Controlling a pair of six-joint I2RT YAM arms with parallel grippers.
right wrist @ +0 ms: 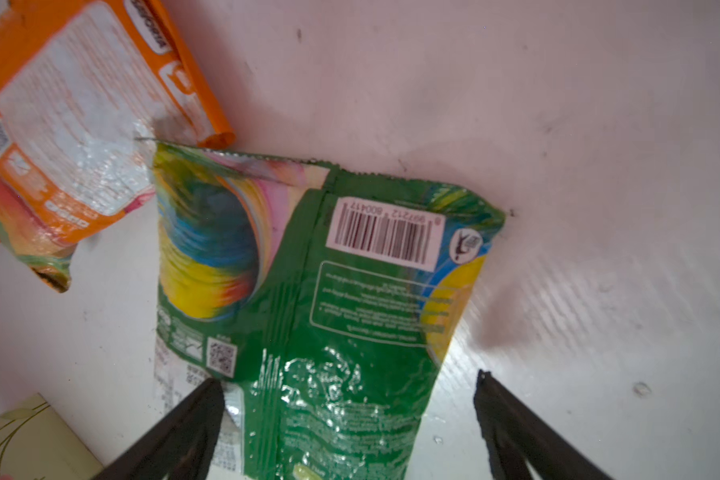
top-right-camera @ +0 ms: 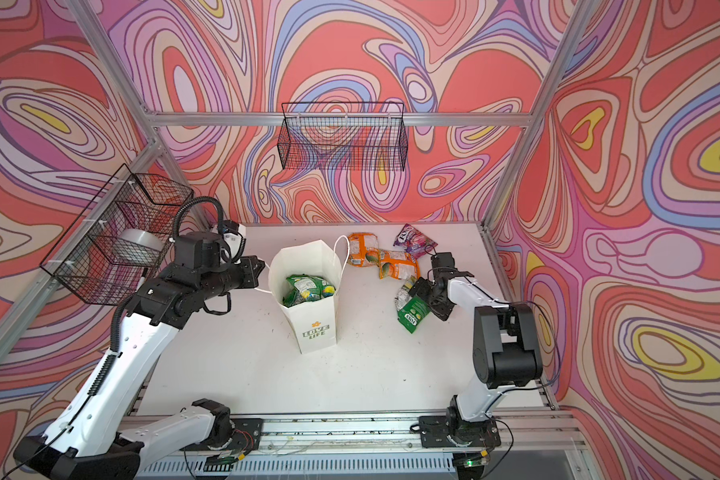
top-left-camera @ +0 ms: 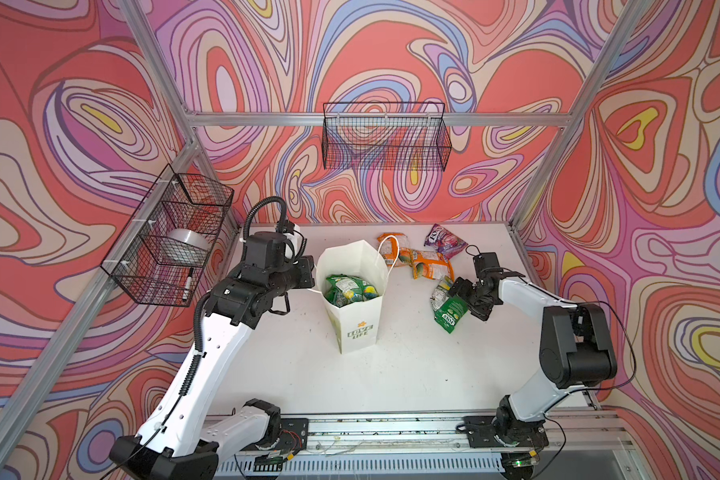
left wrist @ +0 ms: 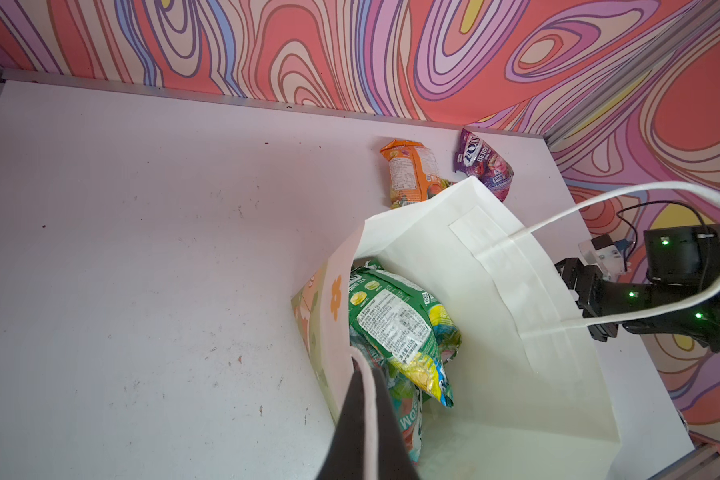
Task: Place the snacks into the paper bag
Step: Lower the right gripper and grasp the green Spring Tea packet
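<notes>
The white paper bag stands open mid-table with several green snacks inside. My left gripper is at the bag's left rim, shut on its near cord handle. To the right a green pouch lies on the table, partly over another pouch. My right gripper hangs open over it, one finger on each side. Two orange pouches and a purple one lie behind.
A black wire basket hangs on the back wall. Another basket on the left wall holds a tape roll and a marker, close to my left arm. The bag's far handle loops up toward the right arm.
</notes>
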